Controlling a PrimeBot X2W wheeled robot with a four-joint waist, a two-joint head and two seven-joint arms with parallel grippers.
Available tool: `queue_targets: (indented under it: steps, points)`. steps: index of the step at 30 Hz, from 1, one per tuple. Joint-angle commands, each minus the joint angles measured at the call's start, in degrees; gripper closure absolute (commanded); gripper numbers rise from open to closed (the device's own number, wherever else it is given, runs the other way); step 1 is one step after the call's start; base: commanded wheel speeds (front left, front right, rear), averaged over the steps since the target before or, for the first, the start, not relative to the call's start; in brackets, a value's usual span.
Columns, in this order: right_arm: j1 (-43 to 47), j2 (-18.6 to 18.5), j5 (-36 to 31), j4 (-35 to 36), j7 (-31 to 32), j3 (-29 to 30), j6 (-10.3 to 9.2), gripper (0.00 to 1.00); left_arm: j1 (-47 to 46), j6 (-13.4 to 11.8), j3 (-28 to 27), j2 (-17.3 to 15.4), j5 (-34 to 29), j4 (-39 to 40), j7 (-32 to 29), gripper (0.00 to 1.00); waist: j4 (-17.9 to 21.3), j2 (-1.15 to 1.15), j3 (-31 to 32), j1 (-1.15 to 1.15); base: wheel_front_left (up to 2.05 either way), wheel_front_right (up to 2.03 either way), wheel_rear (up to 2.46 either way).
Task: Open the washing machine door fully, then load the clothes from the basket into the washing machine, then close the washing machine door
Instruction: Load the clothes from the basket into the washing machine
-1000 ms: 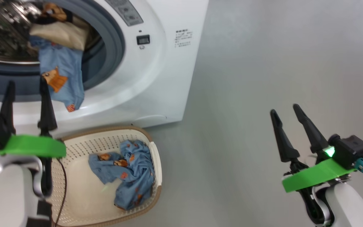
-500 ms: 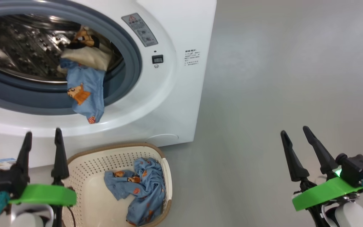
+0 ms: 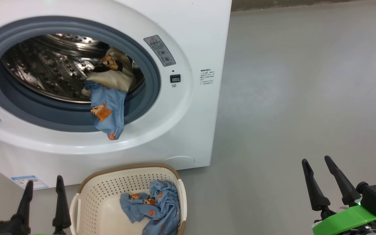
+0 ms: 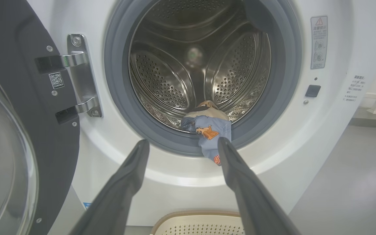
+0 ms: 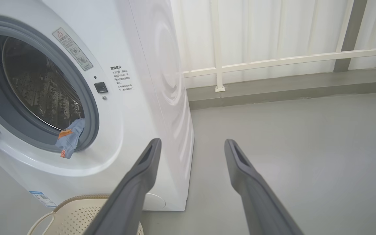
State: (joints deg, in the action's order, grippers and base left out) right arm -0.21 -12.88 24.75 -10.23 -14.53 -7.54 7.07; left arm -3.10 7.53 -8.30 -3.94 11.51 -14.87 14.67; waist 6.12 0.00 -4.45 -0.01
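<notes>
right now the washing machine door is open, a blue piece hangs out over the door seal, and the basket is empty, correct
Not quite. The basket is not empty: the head view shows a blue garment lying in it. The rest holds: the washing machine door is open and a blue piece hangs out over the door seal.

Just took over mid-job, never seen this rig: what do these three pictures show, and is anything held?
A two-armed wheeled robot. The head picture looks down: left end effector lower left, right end effector lower right, both open, empty. The other two look along each arm's fingers. The washing machine door stands open; a cream piece and a blue piece sit at the mouth of the drum, the blue one hanging over the grey seal. Another blue garment lies in the basket on the floor.
</notes>
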Motion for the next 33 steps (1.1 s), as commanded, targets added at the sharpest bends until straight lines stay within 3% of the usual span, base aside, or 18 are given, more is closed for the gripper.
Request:
queue_targets:
  steps: [1, 19, 33]
  points:
    - [0.03, -1.37, 0.27, 1.27, -0.47, -0.82, 0.42, 0.00, -0.17, -0.05, -2.13, -0.51, -0.35, 1.99, 0.33, 0.00, -0.49, 0.00, 0.59, 0.01, 0.00, 0.00, 0.00]
    - [0.88, -1.34, 0.22, 1.85, -0.47, -0.55, 0.42, 0.00, 4.30, -0.05, -3.84, 0.65, -0.38, 6.00, 0.33, 0.00, -1.07, 0.00, 0.72, 0.01, 0.00, 0.00, 0.00]
    - [-1.46, -0.30, -0.05, 2.44, -0.47, -0.60, 0.42, 0.00, -0.67, -0.04, -2.13, -0.23, 2.36, 0.97, 0.33, 0.00, -0.43, 0.00, -4.09, 0.01, 0.00, 0.00, 0.00]
